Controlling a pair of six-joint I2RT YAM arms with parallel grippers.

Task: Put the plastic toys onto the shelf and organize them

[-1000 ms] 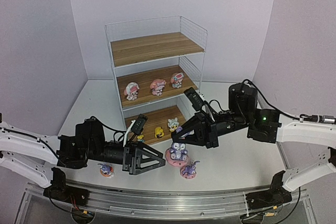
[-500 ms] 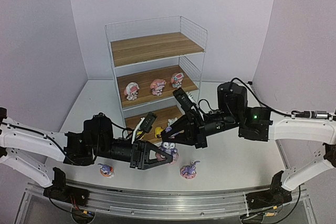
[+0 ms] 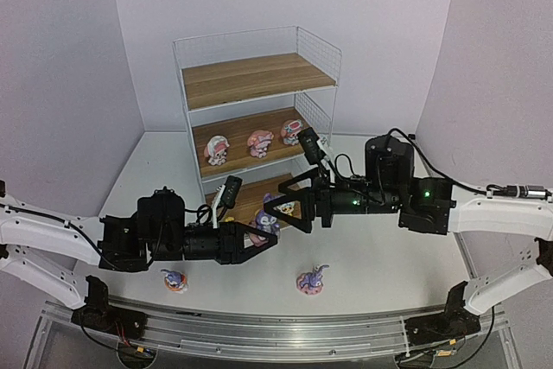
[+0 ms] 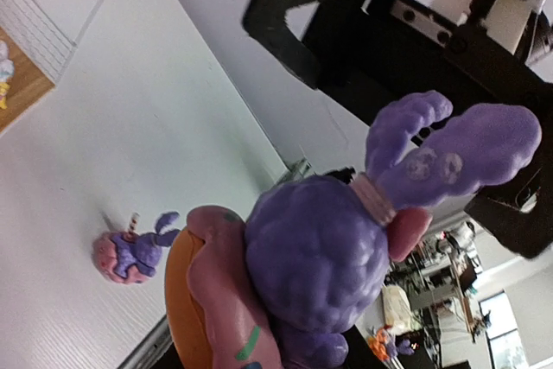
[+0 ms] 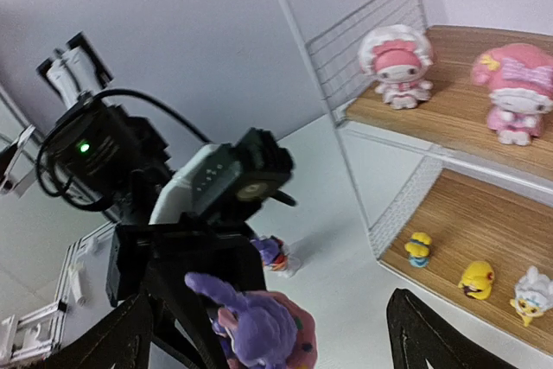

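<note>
A purple bunny on a pink donut base (image 3: 263, 222) hangs above the table in front of the shelf (image 3: 259, 75), with my left gripper (image 3: 261, 236) shut on its base. It fills the left wrist view (image 4: 320, 257). My right gripper (image 3: 285, 205) stands open around the bunny without touching it; its fingers (image 5: 121, 343) spread wide either side. Two more bunnies (image 3: 174, 279) (image 3: 312, 280) sit on the table. Three pink-and-white figures (image 3: 260, 142) stand on the middle board. Small yellow and white toys (image 5: 475, 278) stand on the bottom board.
The shelf's top board (image 3: 255, 79) holds nothing. White wire-grid sides (image 5: 363, 41) frame the shelf. A metal rail (image 3: 276, 330) runs along the table's near edge, between the arm bases. Walls close in on both sides.
The right gripper opened and let go of the bunny. The left gripper shut on it, and the bunny moved a little left and toward the shelf front.
</note>
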